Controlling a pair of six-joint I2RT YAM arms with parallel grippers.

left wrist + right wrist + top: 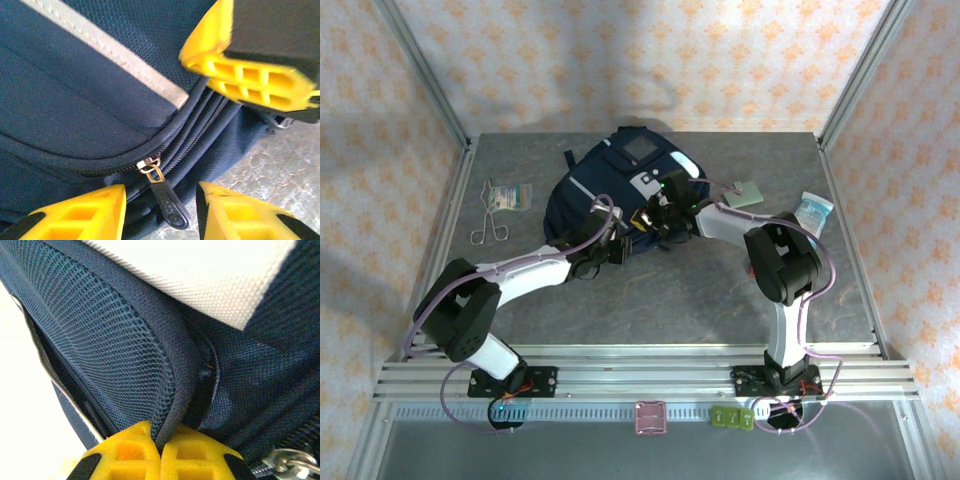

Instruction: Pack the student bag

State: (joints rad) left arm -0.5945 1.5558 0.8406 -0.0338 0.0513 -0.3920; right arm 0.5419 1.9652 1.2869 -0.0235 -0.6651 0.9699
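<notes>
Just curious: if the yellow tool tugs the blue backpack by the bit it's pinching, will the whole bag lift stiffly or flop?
Probably flop: the student bag folds where the right tool pinches it, so that flap would likely rise first. It lies low on the table, so maybe lightly filled. Its coarse weave probably won't slip.

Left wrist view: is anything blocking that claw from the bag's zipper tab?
Nothing visible does. The zipper pull on the student bag hangs free in the gap between the left gripper's open fingers, with only bare fabric around it.
</notes>
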